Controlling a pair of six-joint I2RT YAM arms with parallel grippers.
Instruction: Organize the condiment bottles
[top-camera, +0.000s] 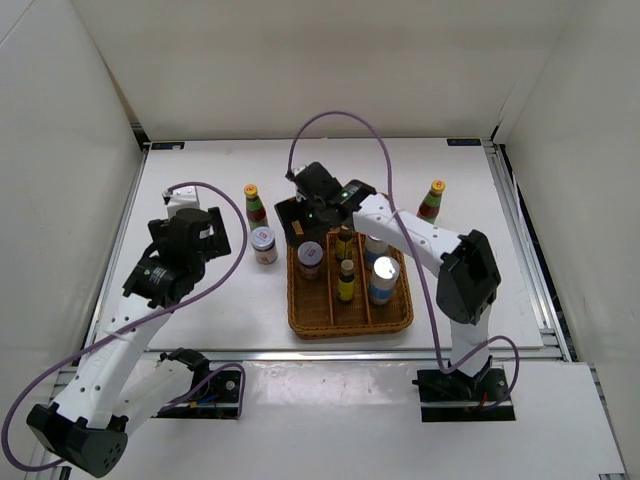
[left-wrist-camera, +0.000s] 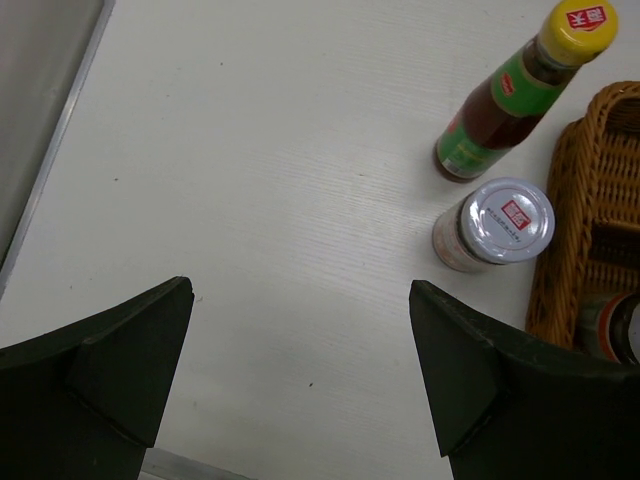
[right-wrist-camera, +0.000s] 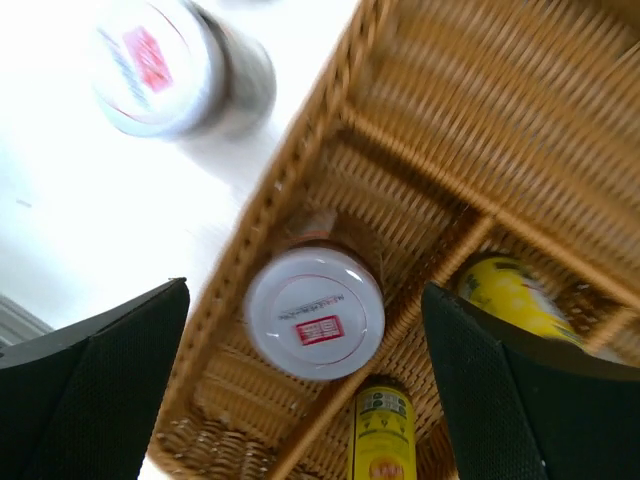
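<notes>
While your left end effector (left-wrist-camera: 300, 290) hangs over bare worktop (left-wrist-camera: 250, 150) with its fingers spread wide and nothing between them, your right end effector (right-wrist-camera: 305, 290) is just as wide, poised above the left compartment of the tray (right-wrist-camera: 290, 190).

In the top view the tray sits at lower centre. Its left compartment holds one jar (top-camera: 311, 258). The middle one holds two brown bottles (top-camera: 346, 281) in a row, and the right one holds two silver-topped cylinders (top-camera: 384, 270), one behind the other.

Just left of the tray, on the worktop, stands the second jar (top-camera: 264, 244). Farther up the frame, close behind it, a tall bottle (top-camera: 254, 203) stands upright. The other tall bottle (top-camera: 431, 200) stands upright beyond the tray's upper right corner, well apart from the first.
</notes>
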